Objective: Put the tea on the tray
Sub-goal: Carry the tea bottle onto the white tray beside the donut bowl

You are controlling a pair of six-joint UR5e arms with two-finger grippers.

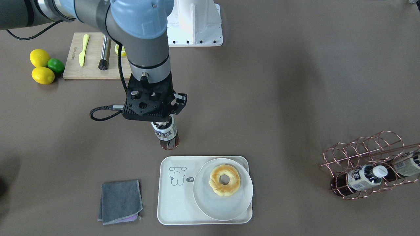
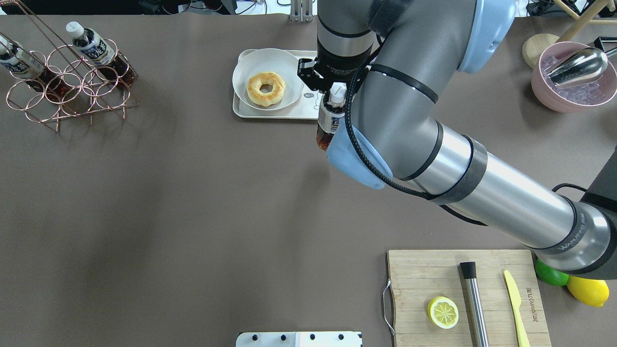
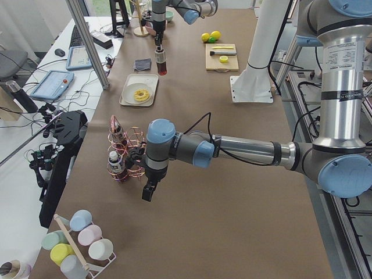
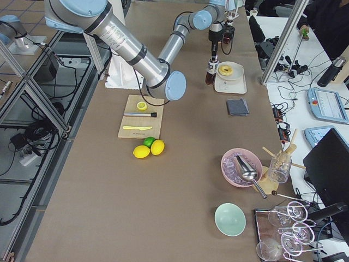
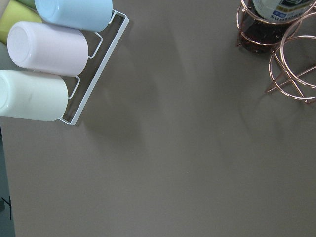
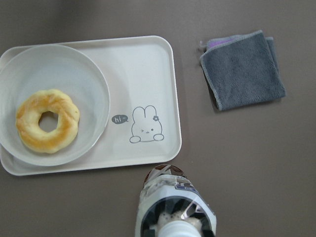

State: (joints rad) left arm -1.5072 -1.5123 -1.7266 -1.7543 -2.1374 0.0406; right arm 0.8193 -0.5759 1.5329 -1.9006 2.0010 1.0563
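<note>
My right gripper (image 1: 164, 122) is shut on the tea (image 1: 167, 136), a small bottle of dark reddish-brown liquid with a white cap and a printed label. It holds the bottle upright by its top. The bottle is just off the robot-side edge of the cream tray (image 1: 174, 209), beside it and not over it. In the overhead view the tea (image 2: 329, 120) hangs from the right gripper (image 2: 333, 91) at the tray's (image 2: 270, 113) corner. The right wrist view shows the tea (image 6: 175, 207) below the tray (image 6: 148, 69). My left gripper (image 3: 149, 192) shows only in the exterior left view; I cannot tell whether it is open or shut.
A white plate (image 1: 210, 203) with a doughnut (image 1: 225, 180) fills one half of the tray; the rabbit half is bare. A grey cloth (image 1: 120, 201) lies beside the tray. A copper wire rack (image 1: 367, 157) holds more bottles. A cutting board (image 1: 93, 70), lemons and a lime lie near the base.
</note>
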